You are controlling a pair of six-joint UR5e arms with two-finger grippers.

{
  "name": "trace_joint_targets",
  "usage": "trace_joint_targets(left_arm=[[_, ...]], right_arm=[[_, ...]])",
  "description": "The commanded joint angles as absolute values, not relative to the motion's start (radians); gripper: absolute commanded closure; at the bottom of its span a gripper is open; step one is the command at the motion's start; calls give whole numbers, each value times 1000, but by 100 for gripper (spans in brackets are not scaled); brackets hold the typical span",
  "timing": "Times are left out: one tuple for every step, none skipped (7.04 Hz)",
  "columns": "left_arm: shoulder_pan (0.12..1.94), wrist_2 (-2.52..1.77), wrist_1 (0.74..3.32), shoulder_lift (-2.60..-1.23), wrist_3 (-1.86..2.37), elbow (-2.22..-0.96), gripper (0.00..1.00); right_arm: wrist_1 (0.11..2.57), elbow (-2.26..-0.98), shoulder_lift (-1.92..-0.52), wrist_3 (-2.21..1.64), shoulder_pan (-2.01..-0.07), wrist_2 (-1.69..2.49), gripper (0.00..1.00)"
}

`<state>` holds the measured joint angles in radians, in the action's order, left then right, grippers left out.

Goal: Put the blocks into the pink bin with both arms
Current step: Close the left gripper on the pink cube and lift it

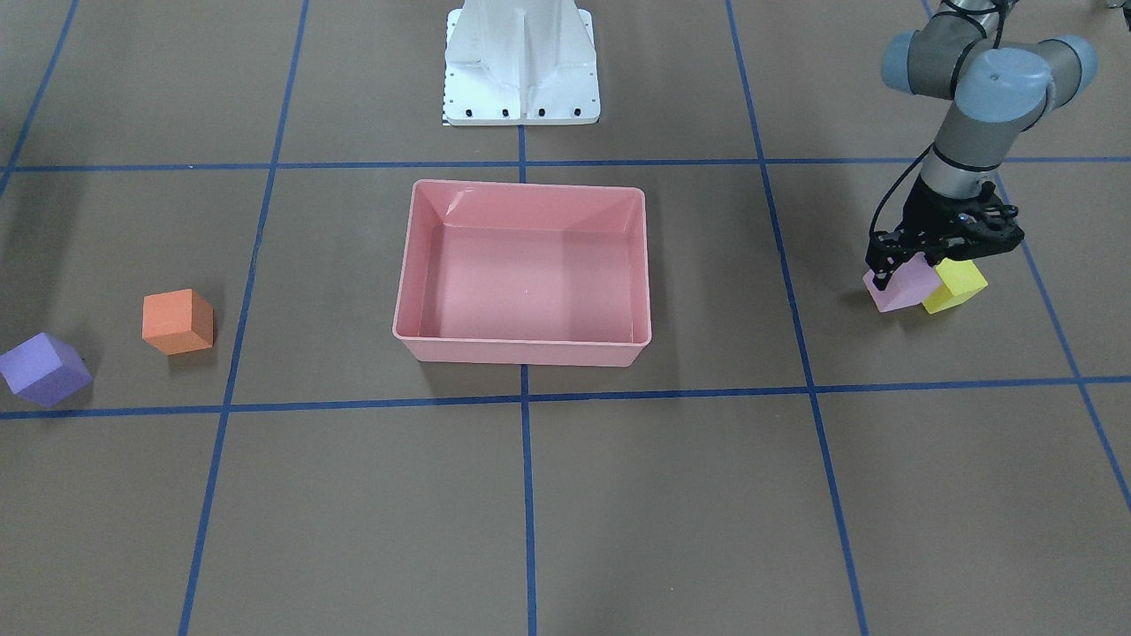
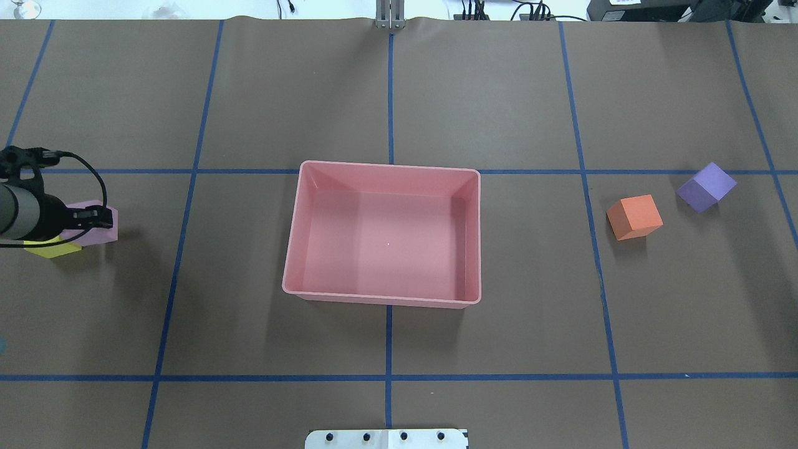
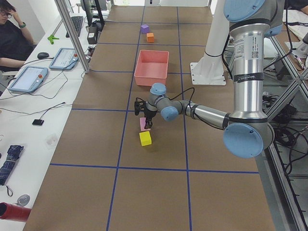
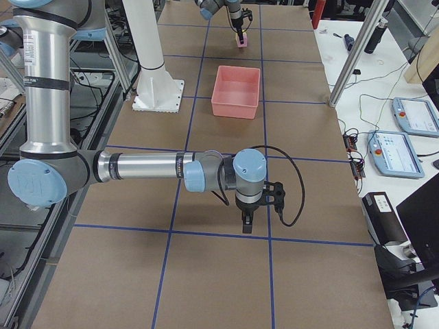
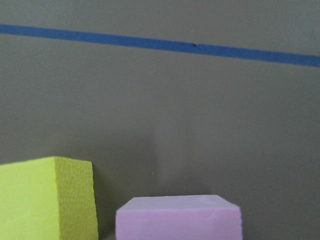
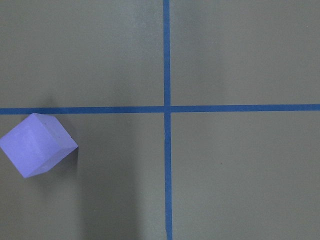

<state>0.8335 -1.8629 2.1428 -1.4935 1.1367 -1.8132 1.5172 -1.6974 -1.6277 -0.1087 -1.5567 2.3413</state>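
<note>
1. The left gripper (image 1: 905,268) is down over the pale pink-lilac block (image 1: 910,287). One of its black fingers (image 1: 879,265) lies against the block's side and the other is hidden behind it, so I cannot tell whether they pinch it or only straddle it
2. That block looks matte and foam-like, with crisp edges and flat faces. I'd judge it light, slightly yielding, grippy rather than slick, and in no danger of breaking. It is best taken squarely on two opposite faces, never across the corners
3. The yellow block (image 1: 959,284) sits just beside it, of the same make. Whether the two touch I can't say, but the finger on that side has little room
4. The pink bin (image 1: 521,352) stands mid-table, well apart. It is glossy plastic with sloping walls and a rolled rim, and there are no blocks in it yet
5. The orange block (image 1: 178,321) and purple block (image 1: 44,368) lie near each other on the robot's right side, the purple one askew to the blue tape
6. The right gripper (image 4: 246,221) hangs over the brown table cover (image 1: 671,495). It shows only from the side, so its spread I cannot tell
</note>
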Motion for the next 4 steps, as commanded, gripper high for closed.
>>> trace_joint_targets(left_arm=[[1015,-2055,2137,-1502,1056,-1836,100],[1049,-2083,2128,-1531,1057,-1847,100],[1054,-2086,1968,-1598,1061,-1921,100],[1054,-2083,1739,-1711,1068,-1998,100]], right_arm=[[1526,-1773,-1618,-117,-1522,2349,0],[1525,-1817,-1617,-120,-1484,2330,0],[1525,-1818,-1612,-123,-1442,2306,0],[1529,-1850,-1538,-135,-1434,2316,0]])
